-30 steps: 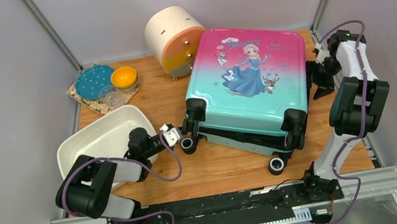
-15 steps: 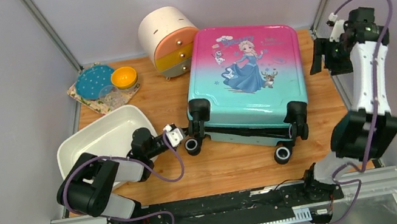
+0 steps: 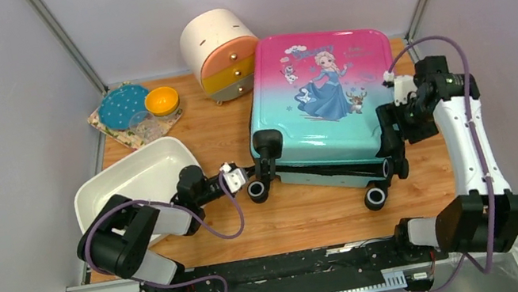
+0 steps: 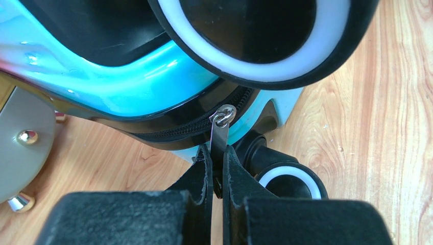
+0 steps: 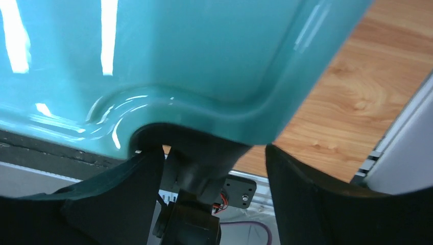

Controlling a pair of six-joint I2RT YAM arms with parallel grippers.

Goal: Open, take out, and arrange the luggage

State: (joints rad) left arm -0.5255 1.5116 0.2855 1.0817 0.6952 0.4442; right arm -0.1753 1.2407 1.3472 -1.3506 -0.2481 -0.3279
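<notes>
Wood table (image 3: pixel 309 217) carried everything.

Luggage (image 3: pixel 325 106) lay flat on it, betw. L gripper (image 3: pixel 233 175) and R gripper (image 3: pixel 393 140), print side up, wheel end twd the arm bases. Hard glossy shell, pink at the far end fading to teal at the near end. Cartoon princess in blue dress at ctr, small figures beside her. Black zip band ran along the seam betw. upper & lower shells; lower shell showed under the near edge. Black housings at both near corners.

White basin (image 3: pixel 98 186) sat just behind & left of L gripper, that arm crossing its near rim.

Round cream cabinet (image 3: pixel 219 52), w/ orange, yellow & grey drawer fronts, stood well beyond L gripper at the luggage's far-left corner. Touching or just beside, couldn't tell.

Patterned mat (image 3: pixel 113 135) w/ teal plate (image 3: pixel 122 106) & yellow bowl (image 3: pixel 162 100) lay far beyond L gripper, off to its left.

R gripper was at the near-right corner. Wrist view: fingers (image 5: pixel 127 189) spread wide, either side of the black caster mount under the teal shell, clear gap on one side. Nothing clamped.

Wheels (image 3: pixel 257 191) were black w/ white rings; one just ahead of L gripper's tips, another below R gripper.

Zipper pull (image 4: pixel 219 132), a small metal tab on the slider ring, was pinched betw. L gripper's closed fingers, right under the big wheel.
</notes>
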